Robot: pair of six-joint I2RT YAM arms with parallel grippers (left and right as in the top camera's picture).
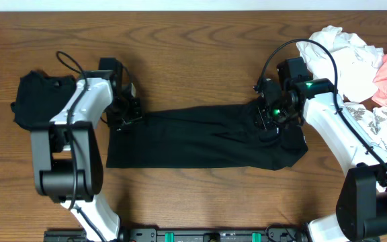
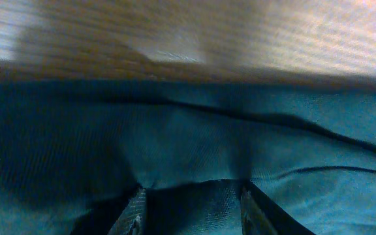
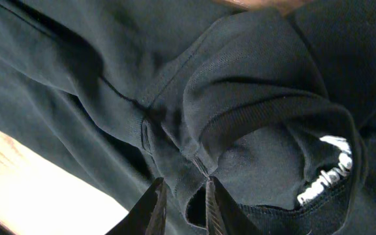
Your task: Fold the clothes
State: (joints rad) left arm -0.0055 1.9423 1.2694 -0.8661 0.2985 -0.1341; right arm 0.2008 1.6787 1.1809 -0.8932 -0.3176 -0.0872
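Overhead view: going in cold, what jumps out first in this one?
A black garment lies stretched across the middle of the table, the left gripper at one end and the right gripper at its collar end. A heap of white and pink clothes crowds the far right corner, and a dark bundle sits at the left edge.

The wooden desk [image 1: 193, 40] bore a black garment [image 1: 200, 138] spread centrally, a black bundle [image 1: 35, 97] left, and heaped clothes [image 1: 355, 60] right.
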